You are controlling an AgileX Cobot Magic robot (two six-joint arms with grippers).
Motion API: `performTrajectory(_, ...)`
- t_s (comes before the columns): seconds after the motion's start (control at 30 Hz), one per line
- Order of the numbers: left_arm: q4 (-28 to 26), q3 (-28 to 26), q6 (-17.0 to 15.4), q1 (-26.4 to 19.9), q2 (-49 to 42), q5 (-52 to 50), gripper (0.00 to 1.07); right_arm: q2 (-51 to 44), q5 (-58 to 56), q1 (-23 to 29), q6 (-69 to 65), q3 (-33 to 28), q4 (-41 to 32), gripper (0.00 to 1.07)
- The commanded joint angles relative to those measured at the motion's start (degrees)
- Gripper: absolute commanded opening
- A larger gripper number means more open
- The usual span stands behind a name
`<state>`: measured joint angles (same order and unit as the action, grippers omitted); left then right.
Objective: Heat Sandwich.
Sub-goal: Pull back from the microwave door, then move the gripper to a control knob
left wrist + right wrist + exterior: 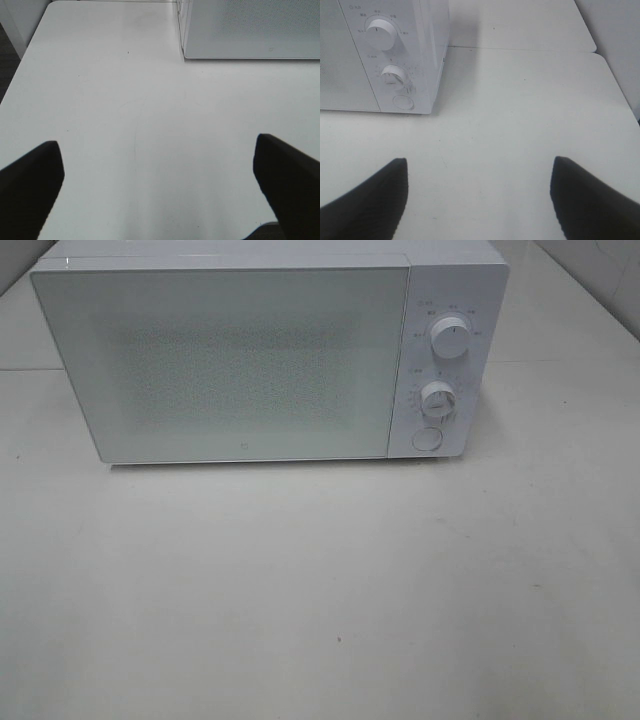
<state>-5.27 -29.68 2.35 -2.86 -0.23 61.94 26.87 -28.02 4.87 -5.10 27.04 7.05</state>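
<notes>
- a white microwave (250,350) stands at the back of the pale tabletop (320,590), its frosted door (220,365) shut flush.
- on the panel to the right of the door there is an upper knob (451,338), a lower knob (438,397) beneath it and a round button (427,439) at the bottom.
- where the sandwich is i cannot tell; nothing shows through the door.
- the left end effector (157,150) hangs over bare tabletop near the microwave's front left corner, its two dark fingers (35,185) spread wide with nothing between them.
- the right end effector (479,167) hangs over bare tabletop in front of the panel side, fingers (590,195) also wide apart and holding nothing.
- neither arm appears in the high view.
</notes>
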Motion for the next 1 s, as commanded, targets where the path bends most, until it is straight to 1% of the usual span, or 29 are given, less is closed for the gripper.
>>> performTrajectory(0.03, 0.1, 0.1, -0.3, -0.1, -1.0, -0.6, 0.98, 1.9, 3.2, -0.2, -0.6, -0.2, -0.2, 0.75)
performTrajectory(0.53, 0.1, 0.1, -0.3, -0.1, -1.0, -0.6, 0.98, 15.6, 19.2, -0.2, -0.6, -0.2, -0.2, 0.75)
performTrajectory(0.57, 0.1, 0.1, -0.3, -0.1, -1.0, -0.6, 0.98, 17.5, 22.2, -0.2, -0.6, -0.2, -0.2, 0.75)
performTrajectory(0.7, 0.1, 0.1, -0.3, -0.1, -1.0, -0.6, 0.98, 20.3, 26.5, -0.2, -0.6, -0.2, -0.2, 0.75)
performTrajectory(0.83, 0.1, 0.1, -0.3, -0.1, -1.0, -0.6, 0.98, 25.6, 35.2, -0.2, -0.6, -0.2, 0.0, 0.75)
performTrajectory(0.87, 0.1, 0.1, -0.3, -0.1, -1.0, -0.6, 0.98, 25.6, 35.2, -0.2, -0.6, -0.2, 0.0, 0.75)
performTrajectory(1.0, 0.1, 0.1, -0.3, -0.1, -1.0, -0.6, 0.98, 29.7, 41.3, -0.2, -0.6, -0.2, 0.1, 0.75)
